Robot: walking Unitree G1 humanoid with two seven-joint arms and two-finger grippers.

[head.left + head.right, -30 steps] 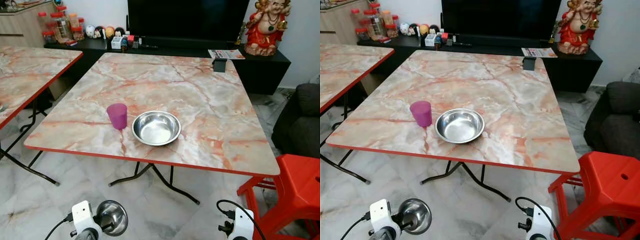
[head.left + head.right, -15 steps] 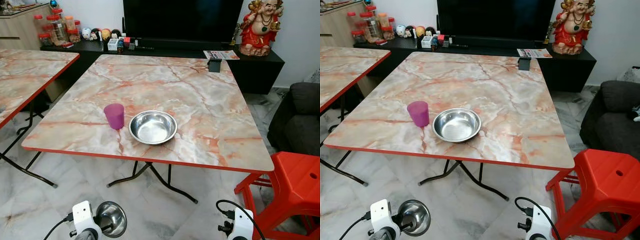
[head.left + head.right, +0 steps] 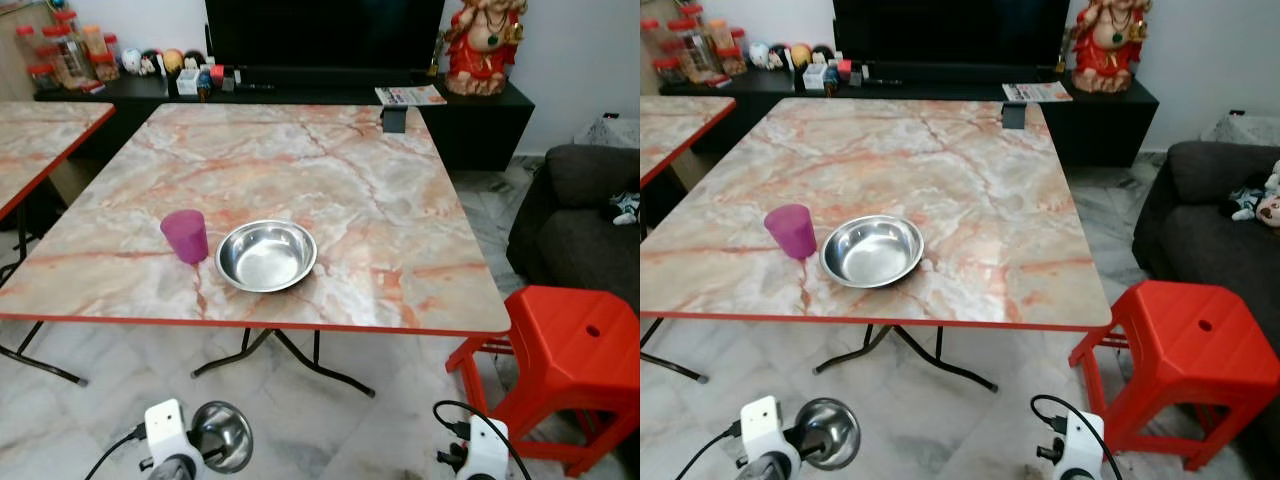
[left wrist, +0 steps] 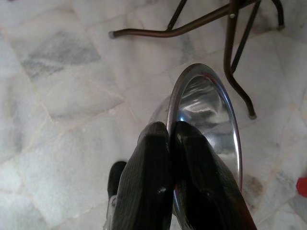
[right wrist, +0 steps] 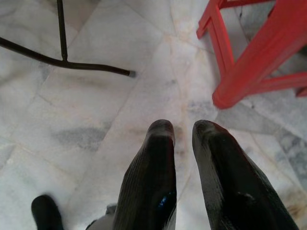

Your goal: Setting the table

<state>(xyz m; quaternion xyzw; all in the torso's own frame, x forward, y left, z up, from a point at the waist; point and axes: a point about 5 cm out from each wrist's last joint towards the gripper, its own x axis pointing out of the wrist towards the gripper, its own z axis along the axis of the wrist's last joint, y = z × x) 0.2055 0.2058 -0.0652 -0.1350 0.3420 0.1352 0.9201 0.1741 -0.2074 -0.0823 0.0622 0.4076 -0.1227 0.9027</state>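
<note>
Steel bowl (image 4: 211, 115) pinched by its rim in my left hand (image 4: 170, 132), low at seven o'clock below the table (image 3: 420, 180); right hand (image 5: 182, 132) hangs narrowly parted, holding nothing.

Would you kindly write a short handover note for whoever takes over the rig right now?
Left gripper: shut on the rim of a second steel bowl, carried low over the floor.
Right gripper: slightly open, holding nothing, hanging near the red stool.
On the marble table: a purple cup beside a steel bowl, near the front edge.
Done: one cup and one bowl placed.
Left: set the carried bowl on the table.
</note>
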